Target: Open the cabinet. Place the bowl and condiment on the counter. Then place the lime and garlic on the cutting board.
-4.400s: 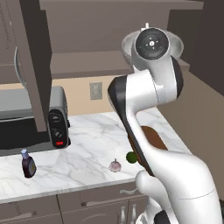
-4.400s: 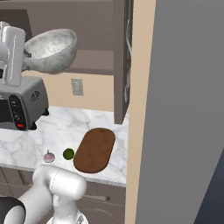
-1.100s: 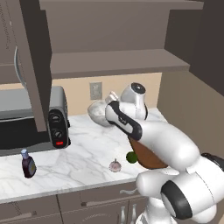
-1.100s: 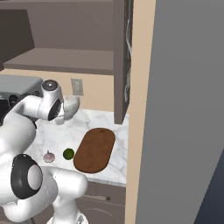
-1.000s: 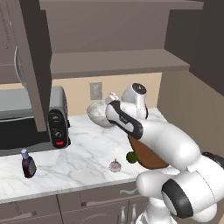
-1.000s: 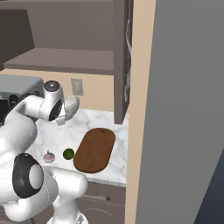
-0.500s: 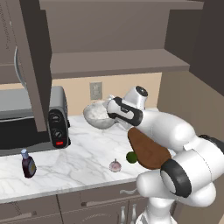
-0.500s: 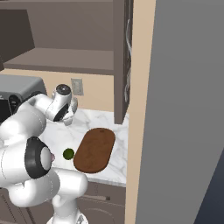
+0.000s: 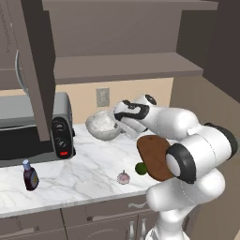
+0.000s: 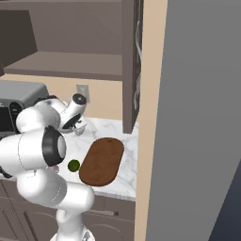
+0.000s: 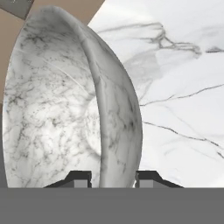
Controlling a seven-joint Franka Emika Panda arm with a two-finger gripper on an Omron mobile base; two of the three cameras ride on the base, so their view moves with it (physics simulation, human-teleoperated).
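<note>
The cabinet (image 9: 35, 70) stands with its door swung out, which leaves its shelf reachable, so the opening step looks done. Below it runs the counter (image 9: 89, 171), white marble with grey veins, with a toaster oven (image 9: 33, 129) at its back left, under the open door.

The cutting board (image 10: 101, 161) lies at the worktop's right end, reaching close to the front edge. It is bare, as it should be while the fruit and bulb wait for their turn.

The bowl (image 9: 104, 125) is next in size. It sits low over the back of the worktop, just right of the toaster oven and below the wall socket (image 9: 102, 97), tilted towards the arm. Whether its base already touches the marble I cannot tell. The gripper (image 11: 113, 178) is clamped on the bowl's rim, one finger inside the wall and one outside, so the bowl hangs from the hand and extends away from it. The tilt looks like the result of that rim pinch during set-down.

The condiment (image 9: 30, 175) stands upright near the front left of the worktop, well apart from the hand; that half seems finished.

The lime (image 9: 140, 168) rests just beside the board's left edge, and the garlic (image 9: 123, 177) close to the lime's left, both near the front edge and not yet on the wood.
</note>
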